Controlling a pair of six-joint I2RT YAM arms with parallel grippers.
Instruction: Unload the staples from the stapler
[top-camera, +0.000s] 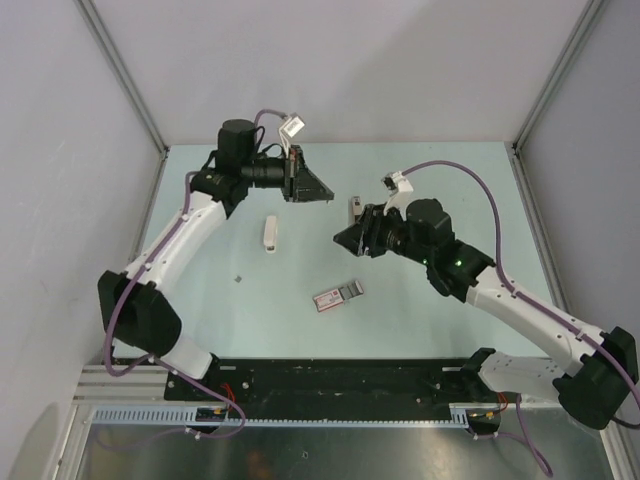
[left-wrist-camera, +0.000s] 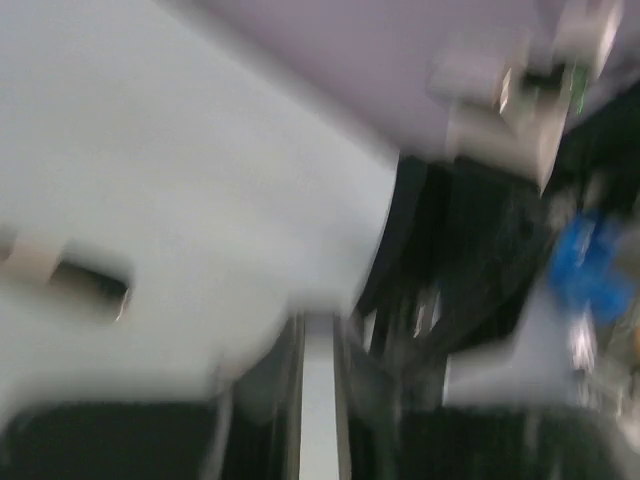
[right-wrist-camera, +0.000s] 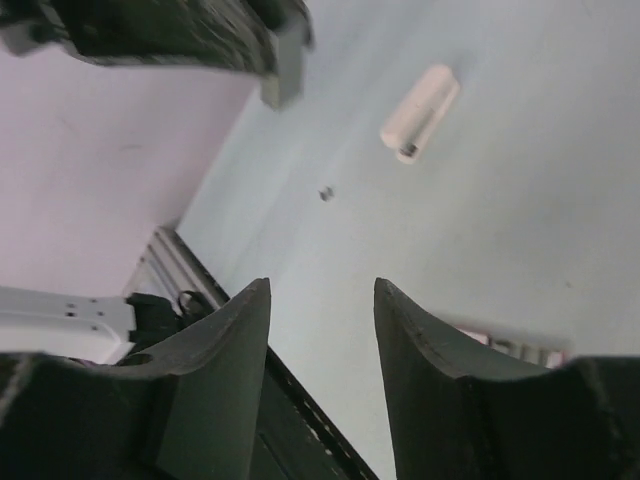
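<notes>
Currently stapler (top-camera: 270, 233) lies flat, centre-left of the top frame, apart from both arms. Probable staples (top-camera: 238, 279), 1 tiny grey speck, lie lower left of it. The right gripper (right-wrist-camera: 320, 290) is spread, nothing between its fingers. For the left gripper (top-camera: 305, 186) I cannot tell; its wrist view is blurred. Judgement: stapler light, rigid, smooth shell, may slide; pinch across the narrow sides, mid-body. Staples brittle, hard to pinch.
</notes>
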